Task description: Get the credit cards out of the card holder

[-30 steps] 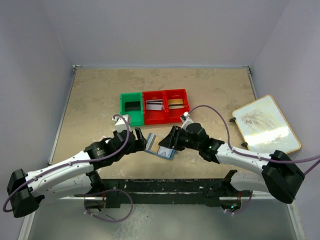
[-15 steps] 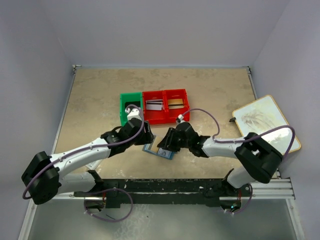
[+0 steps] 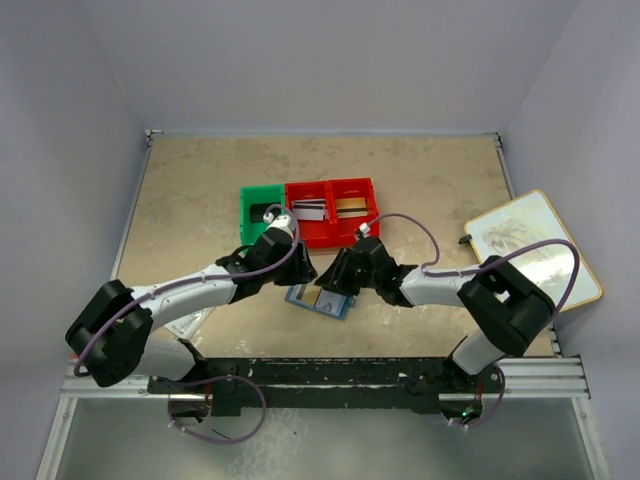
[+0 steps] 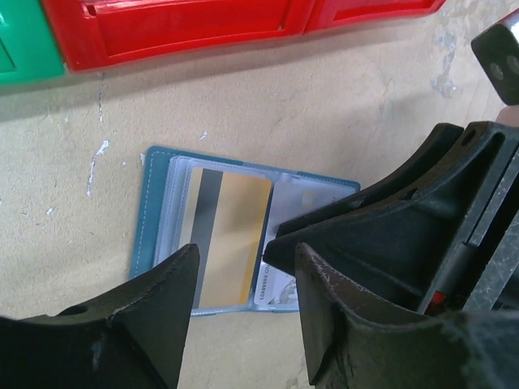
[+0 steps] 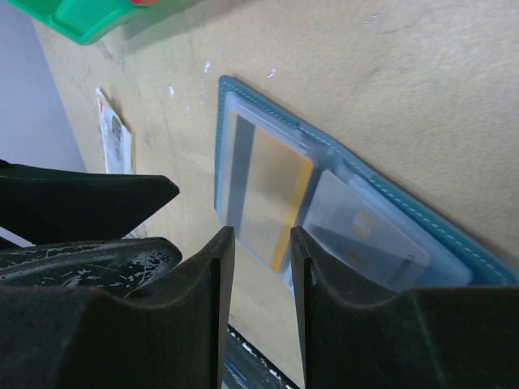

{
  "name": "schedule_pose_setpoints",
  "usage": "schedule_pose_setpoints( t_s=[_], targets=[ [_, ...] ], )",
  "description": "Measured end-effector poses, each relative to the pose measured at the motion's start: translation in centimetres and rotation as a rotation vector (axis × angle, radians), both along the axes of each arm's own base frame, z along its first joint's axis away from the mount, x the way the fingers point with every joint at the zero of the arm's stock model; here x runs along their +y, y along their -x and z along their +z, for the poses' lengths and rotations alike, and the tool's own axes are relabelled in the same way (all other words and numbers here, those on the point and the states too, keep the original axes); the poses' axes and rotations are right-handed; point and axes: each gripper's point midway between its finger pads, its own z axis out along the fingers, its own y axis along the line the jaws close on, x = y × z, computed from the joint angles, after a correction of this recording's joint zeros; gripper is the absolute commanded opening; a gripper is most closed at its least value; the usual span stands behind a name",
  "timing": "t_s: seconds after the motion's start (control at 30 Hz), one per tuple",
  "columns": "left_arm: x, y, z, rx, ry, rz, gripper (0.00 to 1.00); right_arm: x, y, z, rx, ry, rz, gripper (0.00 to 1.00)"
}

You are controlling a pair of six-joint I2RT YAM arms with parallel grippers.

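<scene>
The flat blue bifold card holder (image 4: 166, 215) lies open on my worktop (image 4: 268, 105); I see both jaws open over it, empty.

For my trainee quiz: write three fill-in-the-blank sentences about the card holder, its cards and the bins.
The card holder lies ___ on the table.
The striped card inside it is ___.
Next to the red bins stands a ___ bin.
Missing: open; gold; green.
</scene>
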Motion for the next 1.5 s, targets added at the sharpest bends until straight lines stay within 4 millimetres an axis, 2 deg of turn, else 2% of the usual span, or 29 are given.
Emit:
schedule_pose_setpoints(
  t_s=[0.07,0.23,0.4,0.47,0.67,0.87,1.13,1.2,1.5],
  targets=[
    [-0.1,0.1,-0.3,0.005,-0.005,-0.011,0.46,-0.4,0.0,-0.4,0.011,-0.002,-0.007,0.35],
    [-0.4,0.4,-1.4,0.029,-0.018,-0.043,0.34,-0.4,-0.1,-1.9,0.051,-0.015,0.0,0.34],
    [0.0,1.4,-3.6,0.074,-0.044,-0.062,0.27,-0.1,-0.2,-1.6,0.046,-0.041,0.012,0.32],
    [0.4,1.8,-4.2,0.089,-0.054,-0.062,0.26,-0.2,-0.3,-1.6,0.044,-0.043,0.009,0.3],
    [0.7,2.2,-4.3,0.083,-0.035,-0.055,0.26,-0.4,-0.2,-1.8,0.044,-0.05,0.01,0.31],
    [0.9,2.4,-4.1,0.079,-0.028,-0.041,0.37,-0.6,-0.1,-1.8,0.044,-0.041,0.008,0.32],
    [2.4,2.1,-4.4,0.072,-0.091,0.008,0.41,-1.1,0.3,-1.8,0.05,-0.026,0.007,0.32],
    [2.5,2.1,-4.5,0.071,-0.097,0.006,0.4,-1.1,0.3,-1.8,0.05,-0.025,0.008,0.31],
    [2.4,2.6,-5.2,0.089,-0.091,-0.01,0.22,-0.7,0.4,-2.1,0.057,-0.036,0.023,0.29]
  ],
)
